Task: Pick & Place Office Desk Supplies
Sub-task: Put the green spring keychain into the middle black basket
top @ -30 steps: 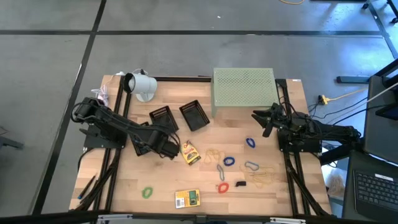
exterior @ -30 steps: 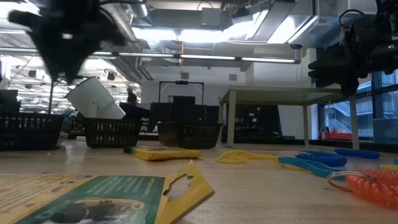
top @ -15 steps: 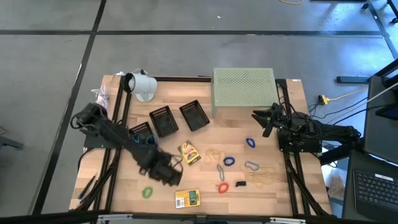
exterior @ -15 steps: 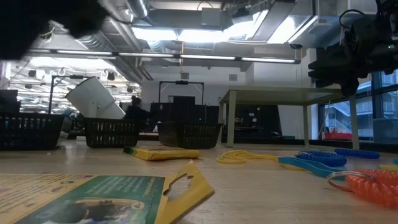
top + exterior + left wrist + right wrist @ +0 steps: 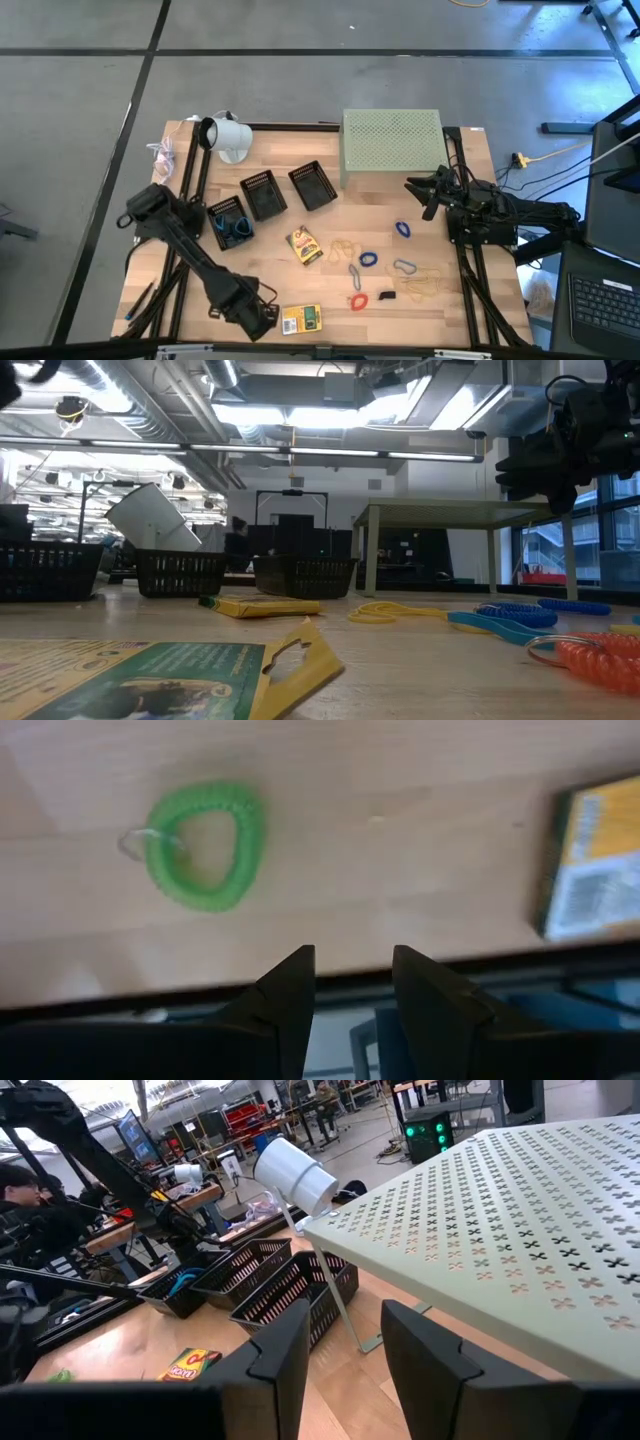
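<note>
My left gripper [image 5: 258, 322] [image 5: 352, 982] hangs open near the table's near edge, pointing down, with nothing between its fingers. Just ahead of it a green coiled band [image 5: 200, 845] lies flat on the wood; in the high view my arm hides it. A yellow packet [image 5: 301, 319] [image 5: 597, 860] lies beside the gripper. A second yellow packet [image 5: 305, 245], blue bands [image 5: 367, 259], a red band [image 5: 357, 300], tan bands [image 5: 420, 287], metal clips [image 5: 403, 267] and a black clip [image 5: 386, 296] lie mid-table. My right gripper [image 5: 428, 195] [image 5: 342, 1342] waits open at the right.
Three black baskets [image 5: 263, 193] stand in a row at the left centre; the leftmost [image 5: 228, 222] holds blue bands. A pale green perforated stand [image 5: 392, 145] is at the far side, with a white cup-like object [image 5: 228, 138] at the far left. The table's near edge runs under my left fingers.
My left gripper has swung from beside the baskets toward the table's near edge, sinking and tipping to point more steeply down. The leftmost basket with its blue bands, which the arm covered, now shows.
</note>
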Motion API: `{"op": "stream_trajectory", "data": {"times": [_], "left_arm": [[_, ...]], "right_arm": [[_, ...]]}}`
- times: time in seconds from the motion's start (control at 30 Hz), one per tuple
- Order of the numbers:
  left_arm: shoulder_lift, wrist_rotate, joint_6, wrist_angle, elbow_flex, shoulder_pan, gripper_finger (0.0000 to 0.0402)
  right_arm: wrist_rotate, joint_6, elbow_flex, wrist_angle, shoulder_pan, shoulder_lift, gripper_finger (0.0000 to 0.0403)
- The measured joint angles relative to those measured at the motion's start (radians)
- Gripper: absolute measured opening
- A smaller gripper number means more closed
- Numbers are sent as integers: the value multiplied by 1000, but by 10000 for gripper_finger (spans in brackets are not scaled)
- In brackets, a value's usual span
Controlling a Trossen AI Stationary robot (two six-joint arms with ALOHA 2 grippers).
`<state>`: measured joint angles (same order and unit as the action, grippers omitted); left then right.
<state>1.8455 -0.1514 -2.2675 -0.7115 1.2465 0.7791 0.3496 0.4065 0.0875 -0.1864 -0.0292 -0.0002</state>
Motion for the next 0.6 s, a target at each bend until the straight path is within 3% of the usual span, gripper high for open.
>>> {"op": "stream_trajectory", "data": {"times": [0.23, 0.37, 0.6], "left_arm": [[70, -177, -18, -62, -1, 6, 132], [67, -161, 7, -61, 0, 1, 131], [64, -152, 35, -211, 0, -2, 131]], "right_arm": [[0, 0, 0, 0, 0, 0, 131], [0, 0, 0, 0, 0, 0, 131], [0, 0, 0, 0, 0, 0, 131]]}}
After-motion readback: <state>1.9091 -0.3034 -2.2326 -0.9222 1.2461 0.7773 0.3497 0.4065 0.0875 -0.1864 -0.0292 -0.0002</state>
